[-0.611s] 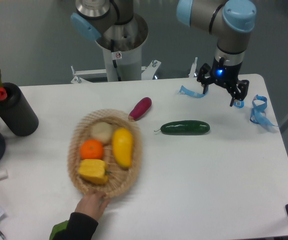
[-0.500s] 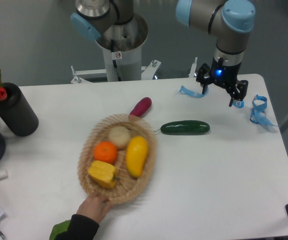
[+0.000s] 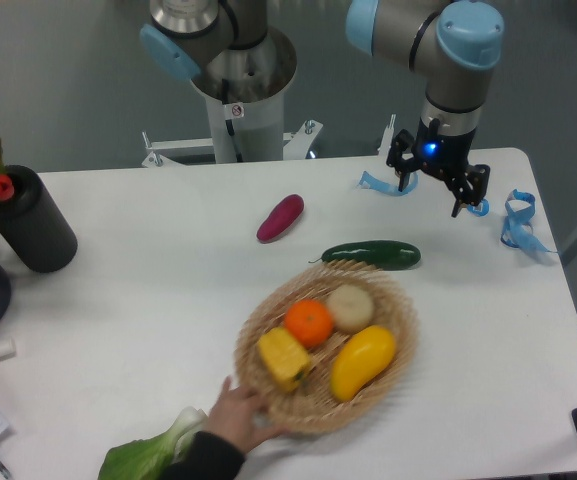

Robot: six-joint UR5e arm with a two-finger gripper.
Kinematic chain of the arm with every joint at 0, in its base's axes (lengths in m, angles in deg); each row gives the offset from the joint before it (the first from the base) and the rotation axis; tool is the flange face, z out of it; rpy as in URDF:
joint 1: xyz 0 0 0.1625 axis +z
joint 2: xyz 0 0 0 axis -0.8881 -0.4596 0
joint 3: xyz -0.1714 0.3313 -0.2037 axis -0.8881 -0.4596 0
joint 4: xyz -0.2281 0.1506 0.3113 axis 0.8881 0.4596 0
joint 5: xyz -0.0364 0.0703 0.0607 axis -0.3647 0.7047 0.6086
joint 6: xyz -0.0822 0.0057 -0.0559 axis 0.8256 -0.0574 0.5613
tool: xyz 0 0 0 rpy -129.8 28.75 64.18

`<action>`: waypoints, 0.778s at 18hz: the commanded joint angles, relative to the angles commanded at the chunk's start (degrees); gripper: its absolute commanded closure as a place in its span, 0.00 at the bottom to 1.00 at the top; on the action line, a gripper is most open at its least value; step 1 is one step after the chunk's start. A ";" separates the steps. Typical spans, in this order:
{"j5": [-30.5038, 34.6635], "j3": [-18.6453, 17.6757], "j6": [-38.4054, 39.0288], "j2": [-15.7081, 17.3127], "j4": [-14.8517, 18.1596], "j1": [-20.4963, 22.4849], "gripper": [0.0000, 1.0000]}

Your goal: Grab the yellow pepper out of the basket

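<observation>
The yellow pepper [image 3: 283, 358] lies in the left part of the wicker basket [image 3: 405, 343], blocky and orange-yellow. Beside it in the basket are a round orange [image 3: 309, 322], a pale round vegetable [image 3: 349, 306] and a long yellow squash [image 3: 362, 361]. The basket sits at the front middle of the table. My gripper [image 3: 432, 189] hangs far off at the back right, above the table and well apart from the basket. Its fingers are spread open with nothing between them.
A person's hand [image 3: 233, 411] grips the basket's near-left rim, with a green leafy thing [image 3: 152, 457] by the sleeve. A green cucumber [image 3: 371, 254] lies just behind the basket, a purple vegetable [image 3: 280, 217] farther back. Blue ribbons [image 3: 516, 222] lie near the gripper. A black vase [image 3: 30, 232] stands at the left.
The hand has slid the basket with its contents to the right and forward, close up to the cucumber. The gripper has shifted only slightly left.
</observation>
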State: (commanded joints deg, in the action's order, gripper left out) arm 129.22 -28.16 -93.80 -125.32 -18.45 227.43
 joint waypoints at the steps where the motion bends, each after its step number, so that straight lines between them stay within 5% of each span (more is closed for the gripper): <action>1: 0.00 0.00 1.05 0.00 -0.09 -0.26 0.00; 14: -0.70 0.35 21.61 0.00 -0.18 -9.92 0.00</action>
State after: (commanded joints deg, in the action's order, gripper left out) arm 128.52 -27.81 -72.19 -125.32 -18.62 217.51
